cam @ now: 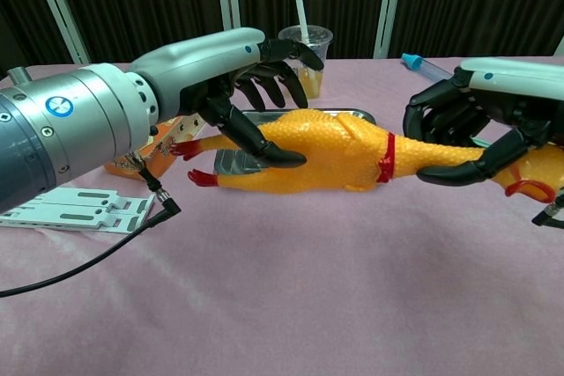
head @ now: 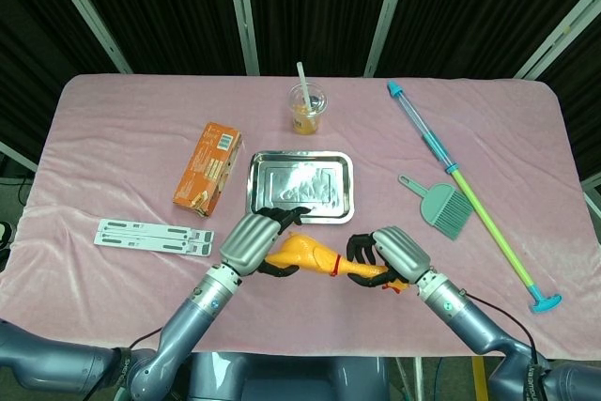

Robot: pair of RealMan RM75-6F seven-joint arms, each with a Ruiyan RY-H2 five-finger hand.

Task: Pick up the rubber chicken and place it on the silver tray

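Observation:
The yellow rubber chicken (head: 305, 255) (cam: 335, 160) hangs level well above the pink cloth, in front of the silver tray (head: 254, 185) (cam: 352, 114). My right hand (head: 396, 251) (cam: 493, 112) grips its neck past the red collar, with the head sticking out to the right. My left hand (head: 249, 241) (cam: 220, 68) is over the body end with its fingers spread and lifted off. Only its thumb lies against the chicken's side. The red feet point left, below the left wrist.
An orange box (head: 208, 166) lies left of the tray, and a cup with a straw (head: 307, 108) stands behind it. To the right are a teal brush and dustpan (head: 441, 206) and a long coloured tube (head: 460, 185). White flat strips (head: 153, 235) lie at the left. A black cable (cam: 88, 261) hangs from my left wrist.

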